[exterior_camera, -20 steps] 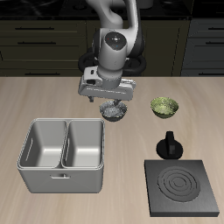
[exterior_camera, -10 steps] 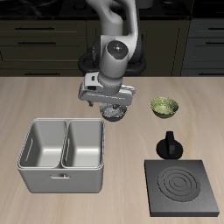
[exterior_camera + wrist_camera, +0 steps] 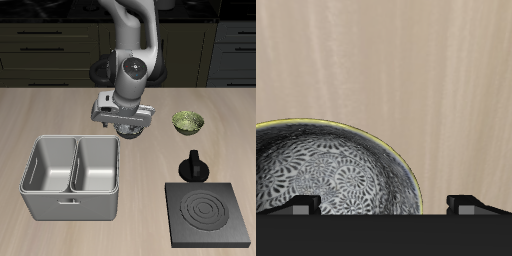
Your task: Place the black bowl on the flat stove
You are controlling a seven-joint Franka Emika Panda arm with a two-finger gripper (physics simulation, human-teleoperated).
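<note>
The black bowl (image 3: 131, 131), dark with a grey-white marbled pattern, sits on the wooden table behind the grey tray, mostly covered by my gripper (image 3: 127, 122) just above it. In the wrist view the black bowl (image 3: 336, 170) is very close. My gripper (image 3: 386, 205) is open: one fingertip (image 3: 301, 205) is over the bowl's inside, the other (image 3: 471, 204) is outside its rim. The flat stove (image 3: 208, 213), a black slab with grey rings, lies near the table's front edge, well apart from the bowl.
A grey two-compartment metal tray (image 3: 72, 177) stands just in front of the bowl. A green-yellow patterned bowl (image 3: 187, 122) sits beside the black bowl. A black knob (image 3: 192, 166) rises at the stove's back edge.
My gripper has come down toward the black bowl and shifted slightly sideways over it. The bowl, stove and tray have not moved.
</note>
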